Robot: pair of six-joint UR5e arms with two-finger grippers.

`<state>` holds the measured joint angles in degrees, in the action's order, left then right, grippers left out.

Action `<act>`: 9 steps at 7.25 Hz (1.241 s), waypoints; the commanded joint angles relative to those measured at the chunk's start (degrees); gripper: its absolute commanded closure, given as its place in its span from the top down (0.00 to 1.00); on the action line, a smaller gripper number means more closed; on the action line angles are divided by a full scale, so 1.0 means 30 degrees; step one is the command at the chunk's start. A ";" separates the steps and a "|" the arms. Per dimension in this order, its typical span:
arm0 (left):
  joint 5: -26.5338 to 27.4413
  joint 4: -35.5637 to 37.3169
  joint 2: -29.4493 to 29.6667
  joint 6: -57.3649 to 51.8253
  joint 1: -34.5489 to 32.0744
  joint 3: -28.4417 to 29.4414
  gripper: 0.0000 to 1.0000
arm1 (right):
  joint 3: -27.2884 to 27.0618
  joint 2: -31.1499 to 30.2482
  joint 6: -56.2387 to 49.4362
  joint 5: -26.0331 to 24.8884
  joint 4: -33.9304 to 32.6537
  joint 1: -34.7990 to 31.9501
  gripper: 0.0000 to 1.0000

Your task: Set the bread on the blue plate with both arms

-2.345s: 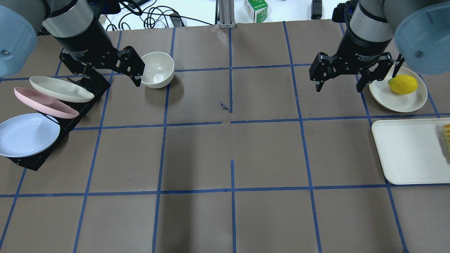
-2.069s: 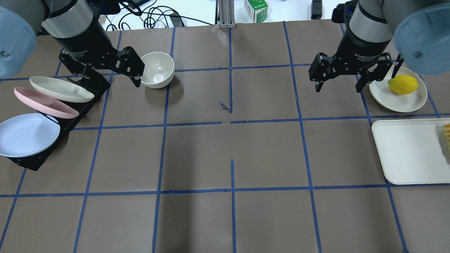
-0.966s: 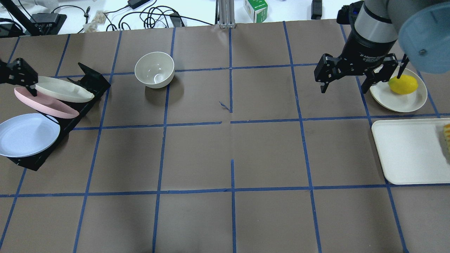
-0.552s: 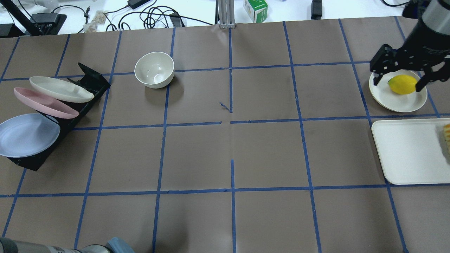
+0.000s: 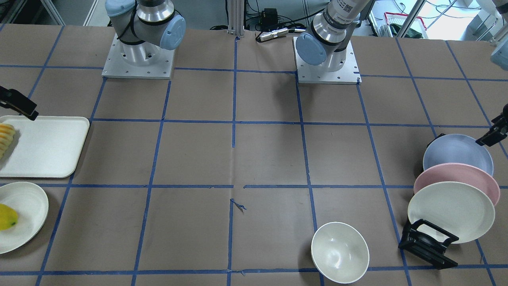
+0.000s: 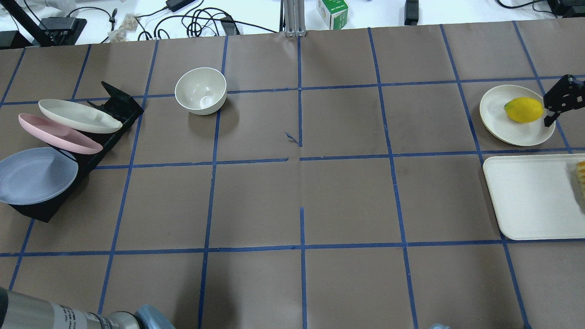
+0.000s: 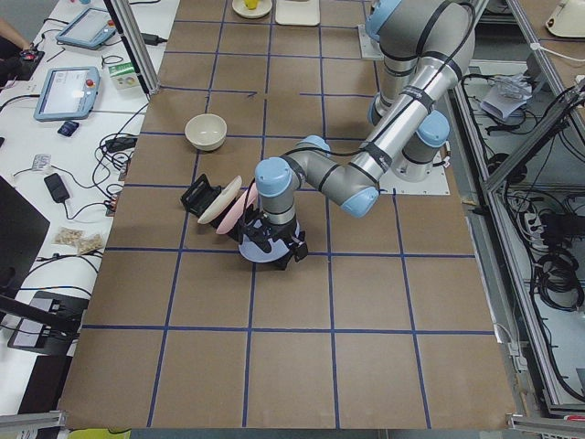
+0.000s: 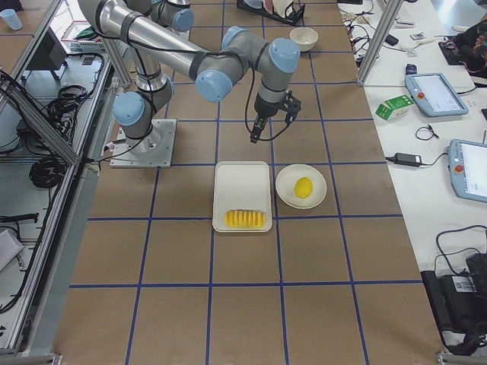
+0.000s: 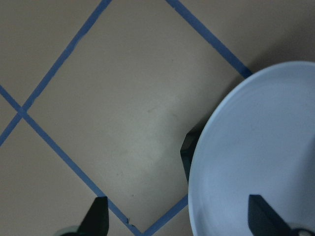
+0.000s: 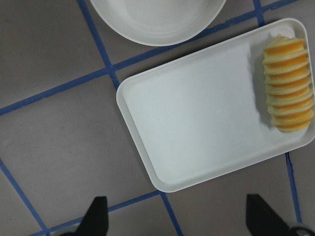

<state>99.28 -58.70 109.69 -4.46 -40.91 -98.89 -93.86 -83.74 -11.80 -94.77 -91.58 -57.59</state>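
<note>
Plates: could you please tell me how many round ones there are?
4. The blue plate, pink plate and cream plate lean in the black rack on the robot's left; an off-white plate, holding a yellow fruit, lies on its right.

Green carton (image 6: pixel 332 12) print unreadable, nothing else legible

1. My overhead view's right edge cuts the bread (image 6: pixel 581 176); only one end shows.
2. The right gripper (image 10: pixel 178 214) gives me just two fingertips (image 10: pixel 98 211) at its wrist view's bottom edge.
3. The blue plate (image 9: pixel 256 147) runs off the left wrist view's right and bottom edges.
</note>
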 commanded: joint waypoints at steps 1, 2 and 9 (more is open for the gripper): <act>-0.0779 -0.0292 0.0467 -0.0239 0.0013 -0.0202 0.93 | -0.0059 0.1451 -0.1976 -0.0108 -0.2126 0.1438 1.00; -0.0720 -0.1718 0.0498 -0.0241 0.0013 -0.0115 0.83 | -0.0089 0.2126 -0.2795 -0.0023 -0.2924 0.2079 1.00; -0.0720 -0.1849 0.0615 -0.0329 0.0101 0.0383 0.37 | -0.0089 0.6290 -0.5521 -0.0140 -0.8293 0.4075 1.00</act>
<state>97.16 -64.26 111.47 -5.63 -40.61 -98.03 -94.13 -66.46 -26.60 -95.01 -115.30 -45.99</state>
